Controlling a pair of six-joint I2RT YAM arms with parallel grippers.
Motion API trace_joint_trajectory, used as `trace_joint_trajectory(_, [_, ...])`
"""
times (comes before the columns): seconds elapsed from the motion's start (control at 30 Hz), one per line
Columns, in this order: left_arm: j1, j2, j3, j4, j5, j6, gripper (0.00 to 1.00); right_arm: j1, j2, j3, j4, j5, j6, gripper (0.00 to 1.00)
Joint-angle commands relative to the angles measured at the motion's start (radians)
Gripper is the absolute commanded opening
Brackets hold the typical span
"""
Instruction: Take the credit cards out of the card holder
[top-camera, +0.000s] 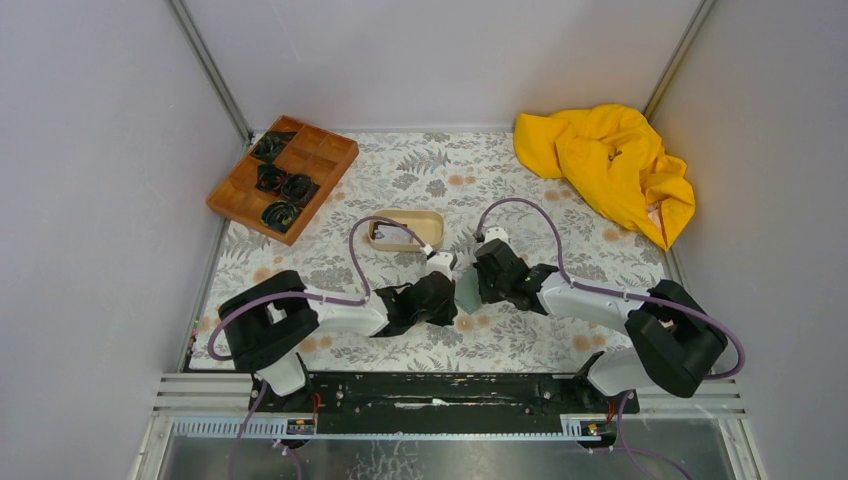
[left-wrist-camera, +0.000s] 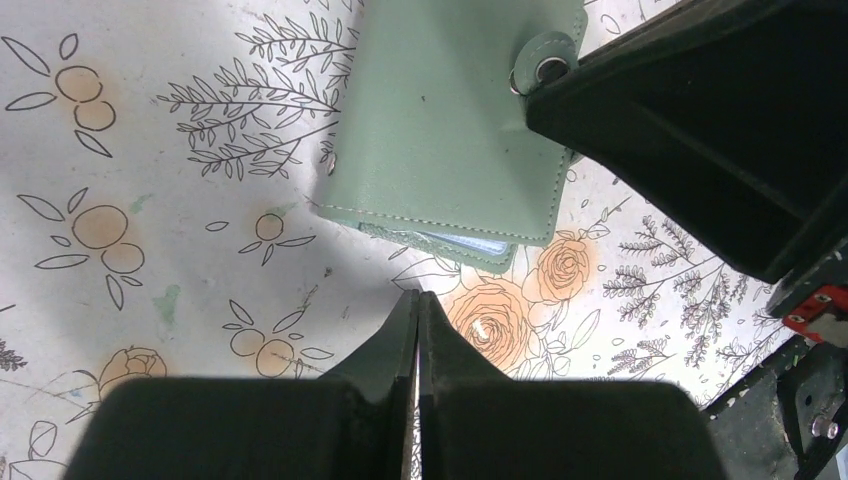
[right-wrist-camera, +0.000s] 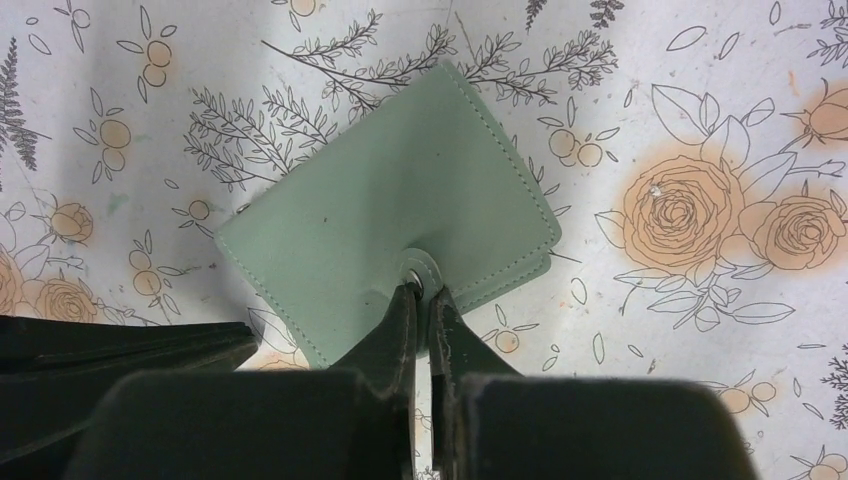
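Far left, against the wall: brown wooden compartment tray, dark coiled items tucked into some of its pockets. Further in, on the floral tablecloth: beige oval tray, well apart from the wooden one and just beyond the left arm's wrist.

Next along, the left gripper, reaching from the left toward mid-table. In its own wrist view, 2 fingers pressed flat together with nothing between them. Tips just short of the card holder's near corner, not touching it.

Then the card holder, mid-table between the 2 grippers. Pale grey-green outside, folded closed, stitched all round the edge. Snap tab wrapped over 1 side, metal stud showing. Hard to tell whether lying flat on the cloth or tipped up a little. In the left wrist view, a thin light-blue strip peeping out between the covers at the near edge. Cannot tell whether lining or 1 of the credit cards.

Right of that, the right gripper, coming in from the right. Fingers drawn down to a sliver of a gap, tips pinching the snap tab at the stud. From the left wrist camera, only its black body in sight, covering the end of the tab.

Far right, in the back corner: crumpled yellow cloth, well apart from everything else.
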Motion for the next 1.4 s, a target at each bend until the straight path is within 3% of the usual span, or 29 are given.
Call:
trace_joint_trajectory(0.0, [0.004,-0.012,-0.023,-0.002,-0.006,-0.006,0.00,0.003,-0.032,-0.036,-0.021,0.018,0.035,0.00])
trace_joint_trajectory(0.37, [0.004,-0.084,-0.002,0.008,0.040,0.013,0.00,0.002,-0.322,-0.146,0.071,-0.048,0.051,0.00])
trace_joint_trajectory(0.53, [-0.001,-0.183,-0.002,-0.004,0.035,0.033,0.16,0.000,-0.441,-0.193,0.125,-0.045,0.019,0.00])
trace_joint_trajectory(0.7, [-0.003,-0.254,0.014,-0.005,0.032,0.049,0.28,0.001,-0.398,-0.153,0.053,-0.038,-0.056,0.00])
trace_joint_trajectory(0.83, [-0.001,-0.168,0.080,-0.035,0.002,0.072,0.27,0.000,-0.400,-0.179,0.099,-0.108,-0.056,0.00])
trace_joint_trajectory(1.07, [0.000,0.094,0.125,0.066,0.060,0.048,0.21,0.001,-0.404,-0.209,0.137,-0.155,-0.048,0.00])
trace_joint_trajectory(1.37, [0.008,0.216,0.122,0.135,0.104,0.015,0.18,0.001,-0.437,-0.248,0.210,-0.211,-0.014,0.00])
